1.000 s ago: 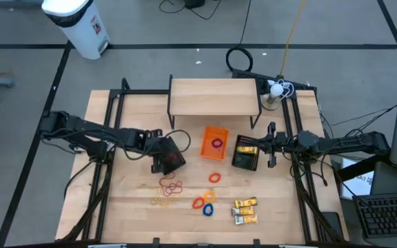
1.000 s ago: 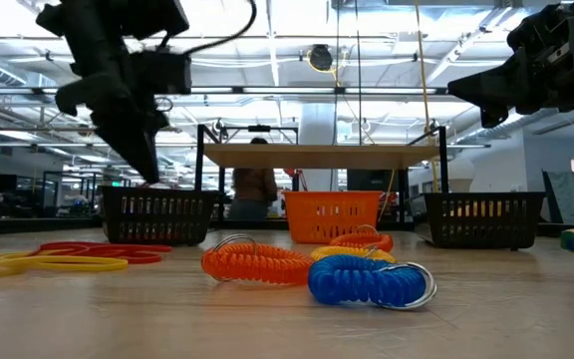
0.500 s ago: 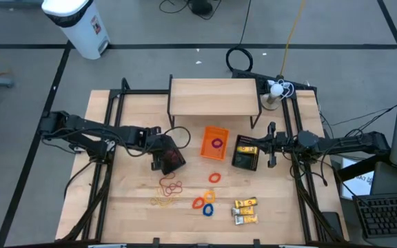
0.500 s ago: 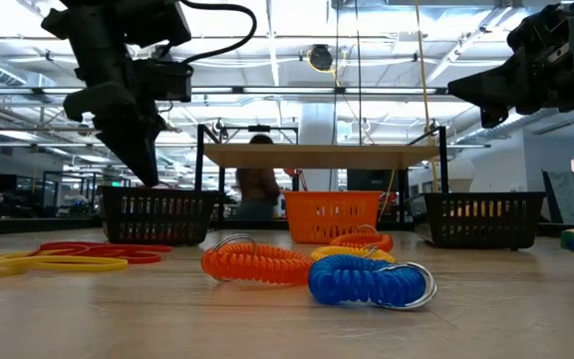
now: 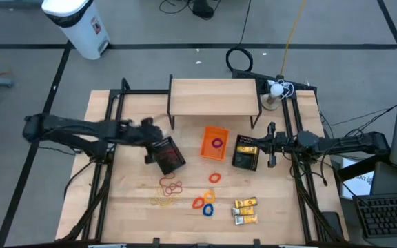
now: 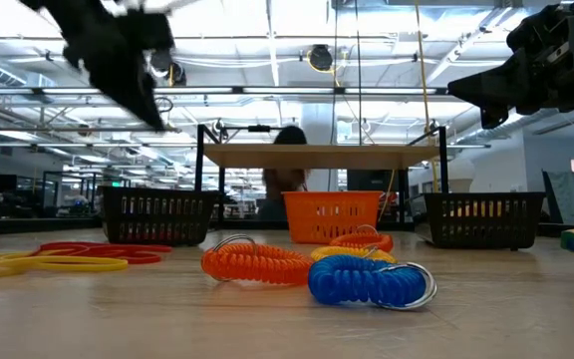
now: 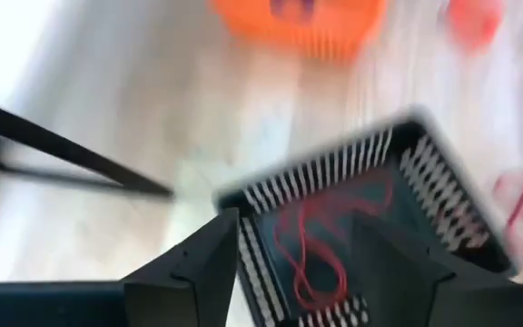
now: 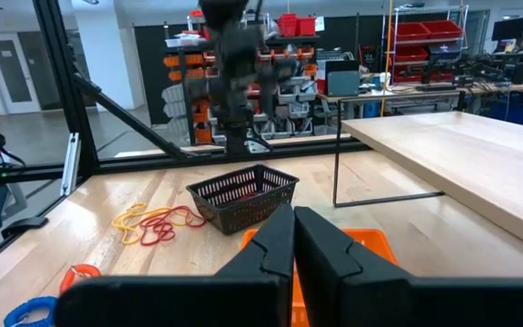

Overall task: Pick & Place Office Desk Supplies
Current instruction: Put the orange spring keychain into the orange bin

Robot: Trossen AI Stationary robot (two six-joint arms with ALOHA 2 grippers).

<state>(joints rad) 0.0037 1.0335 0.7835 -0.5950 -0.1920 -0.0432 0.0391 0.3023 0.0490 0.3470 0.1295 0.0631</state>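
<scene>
Left arm: the left gripper [image 5: 148, 126] hangs above the table just beside the left black mesh bin [image 5: 167, 154], toward the table's far-left side. Its jaws stand apart with nothing between them, as the left wrist view shows. That view looks down into the bin, where a thin red rubber band [image 7: 320, 238] lies looped on the floor.

Left of centre: a heap of loose rubber bands [image 5: 169, 187], red, tan and yellow, lies flat on the bare wood near the front of the bin. These are thin, limp loops that tangle readily.

Centre: the orange plastic bin [image 5: 215, 142] has slotted walls and holds a purple ring [image 5: 217, 143]. In front of it, on the table, lie an orange ring [image 5: 214, 178], then an orange coiled ring [image 6: 255, 264] touching a blue coiled ring [image 6: 367, 280]. The coils are springy plastic with metal loops.

Right of centre: the right black mesh bin [image 5: 245, 152] holds one yellow packet. Three yellow-and-white packets [image 5: 245, 210], flat and glossy, wait near the table's front edge.

Right arm: the right gripper [image 5: 271, 145] hovers just beside the right bin, its fingers [image 8: 271, 247] pressed together on nothing.

Progress, as judged: each bin has received something, yet most bands, rings and packets remain on the table.
</scene>
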